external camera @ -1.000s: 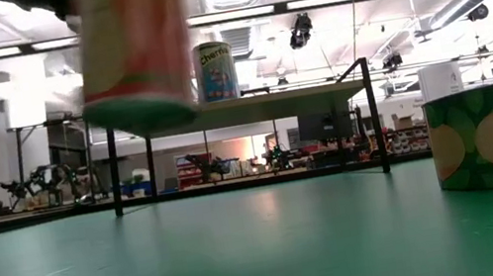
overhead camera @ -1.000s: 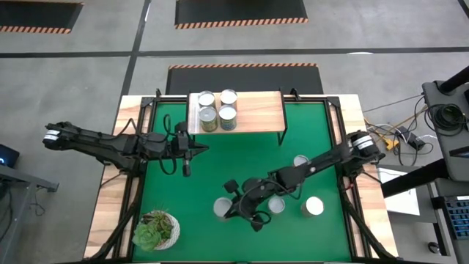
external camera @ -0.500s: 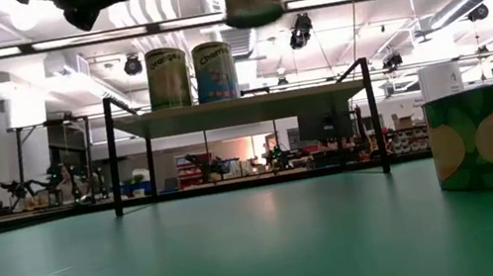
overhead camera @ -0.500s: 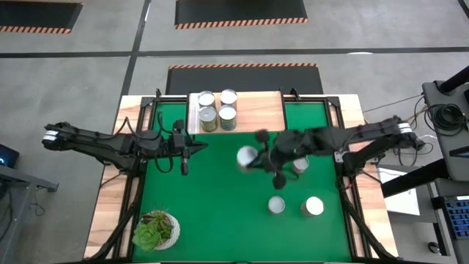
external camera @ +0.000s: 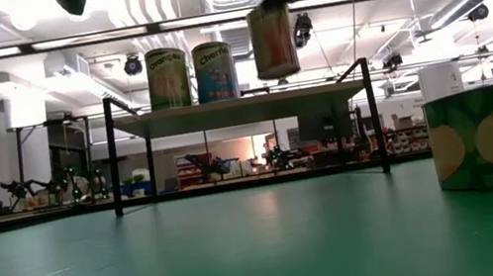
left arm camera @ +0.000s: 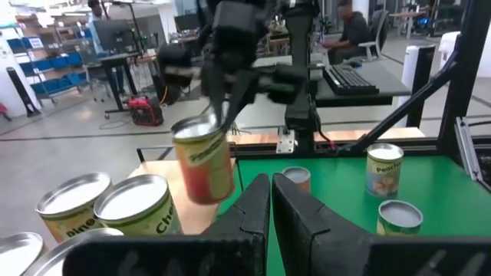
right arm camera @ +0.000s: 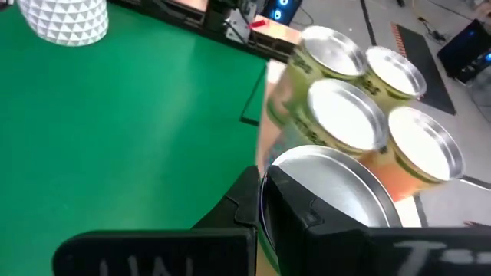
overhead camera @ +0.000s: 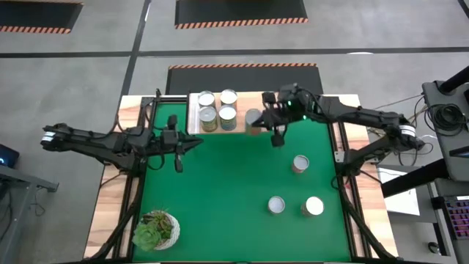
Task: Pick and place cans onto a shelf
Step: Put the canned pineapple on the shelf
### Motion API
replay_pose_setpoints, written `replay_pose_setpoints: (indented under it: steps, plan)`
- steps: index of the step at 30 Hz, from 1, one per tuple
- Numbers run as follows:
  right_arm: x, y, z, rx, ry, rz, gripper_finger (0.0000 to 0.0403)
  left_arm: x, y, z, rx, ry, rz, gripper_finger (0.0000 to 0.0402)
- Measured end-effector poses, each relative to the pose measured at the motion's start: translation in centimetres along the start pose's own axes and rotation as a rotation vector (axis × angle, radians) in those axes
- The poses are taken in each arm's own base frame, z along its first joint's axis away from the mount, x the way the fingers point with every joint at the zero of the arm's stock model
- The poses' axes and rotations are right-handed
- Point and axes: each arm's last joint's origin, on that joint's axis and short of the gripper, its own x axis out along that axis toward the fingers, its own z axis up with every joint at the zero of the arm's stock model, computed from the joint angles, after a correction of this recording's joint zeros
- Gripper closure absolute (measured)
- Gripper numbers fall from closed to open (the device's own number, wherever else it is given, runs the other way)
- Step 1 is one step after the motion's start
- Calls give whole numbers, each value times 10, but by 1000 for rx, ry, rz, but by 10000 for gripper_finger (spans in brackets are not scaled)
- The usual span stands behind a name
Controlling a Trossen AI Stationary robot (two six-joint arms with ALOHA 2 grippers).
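Note:
My right gripper (overhead camera: 261, 117) is shut on a silver-topped can (overhead camera: 252, 119) and holds it above the light-wood shelf (overhead camera: 265, 111), just right of several cans (overhead camera: 218, 107) standing on the shelf's left end. In the low view the held can (external camera: 273, 41) hangs a little above the shelf board (external camera: 319, 91). My left gripper (overhead camera: 176, 152) is shut and empty, over the green mat left of the shelf. Three more cans (overhead camera: 300, 163) (overhead camera: 276, 204) (overhead camera: 314, 207) stand on the mat at the right. My right gripper pinches the can at its top end (left arm camera: 201, 132) between its two fingers, which come slanting down from above and from the table's right. One finger (right arm camera: 249, 201) lies against the rim of the silver lid (right arm camera: 337, 192). The can is lifted clear of the shelf and slightly tilted.
A potted succulent (overhead camera: 156, 229) stands at the mat's near left corner. A can (external camera: 492, 135) stands close to the low camera at the right. The shelf's right half is bare wood. Black frame bars (overhead camera: 338, 147) run along the table's sides.
My right gripper has carried the can from the near middle of the mat, up and toward the table's far edge, to above the shelf beside the standing cans. My left gripper has shifted a little toward the table's left edge.

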Motion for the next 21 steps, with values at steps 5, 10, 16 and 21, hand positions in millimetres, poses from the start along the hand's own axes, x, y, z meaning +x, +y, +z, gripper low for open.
replay_pose_setpoints:
  steps: [5, 10, 16, 21]
  plan:
    - [2, -21, -18, 28, -19, -4, 395, -4, 1, 1, -1, -7, 1, 402]
    - [12, -31, -33, 47, 10, 0, 395, -4, 1, 1, 26, -7, 1, 402]
    - [19, -35, -35, 40, 11, 5, 388, -4, 1, 2, 49, -13, 2, 402]
    - [18, -36, -31, 65, 14, 2, 356, -4, 1, 2, 50, -13, 2, 402]
